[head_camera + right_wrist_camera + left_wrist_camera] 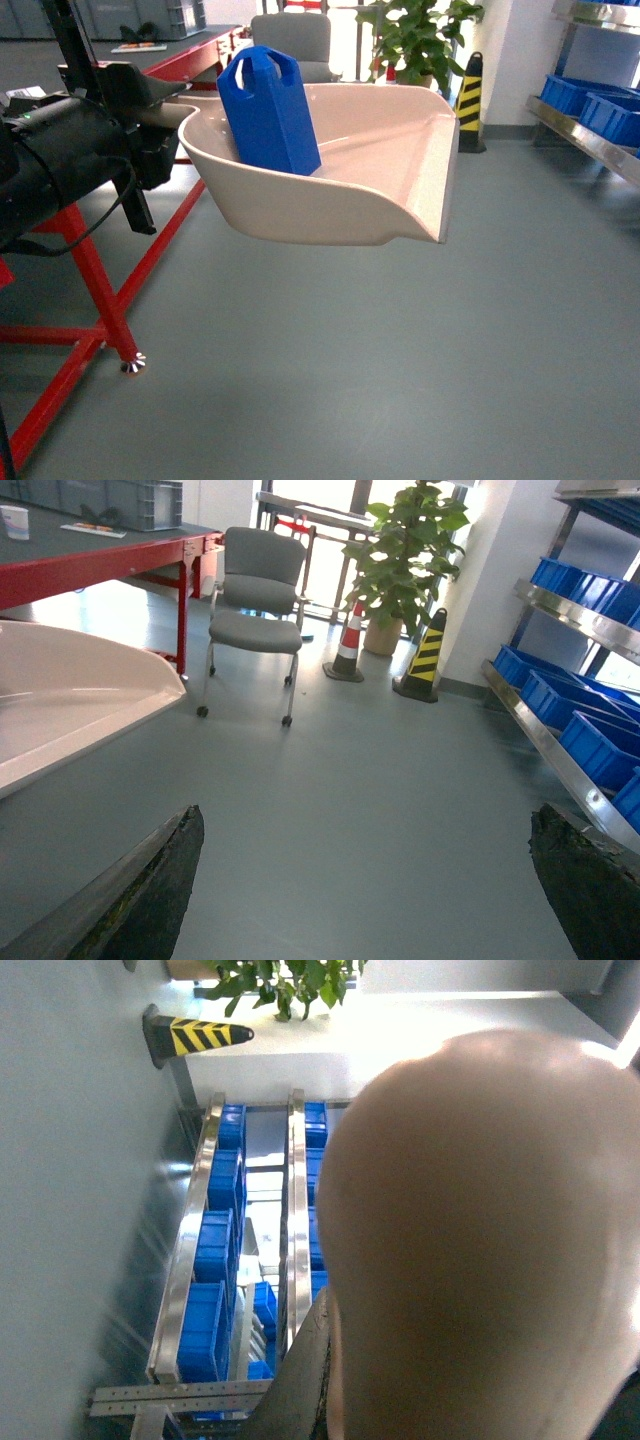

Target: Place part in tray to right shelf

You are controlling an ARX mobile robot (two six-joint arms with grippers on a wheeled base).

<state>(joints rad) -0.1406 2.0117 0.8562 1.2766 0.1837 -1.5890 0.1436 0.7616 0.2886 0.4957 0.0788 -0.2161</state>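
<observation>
The small bright blue plastic block with the peaked, two-holed top (268, 110) is standing upright inside the large cream-beige plastic scoop-shaped tray (400, 150), near its back wall. The tray is hanging in the air above the grey floor (400, 380), carried at its handle end by the left arm. The left tool itself is hiding behind the dark wrist housing in the head view, and the left wrist view is filled by the tray's curved back, so whether that tool is clamped on the handle cannot be told, though it seems likely.

The right tool (365, 900) is standing apart, its two dark fingers (140, 890) spread wide with nothing between them, looking out over the floor.

The stainless-steel shelf holding blue crates (560, 750) is lying to the right, well apart from the tray. The step in hand appears to be the carry towards it. To do it well, the arm should be keeping the tray level, or tipped slightly back, so the tall block is not toppling or sliding towards the open front lip, and any turn should be slow.
</observation>
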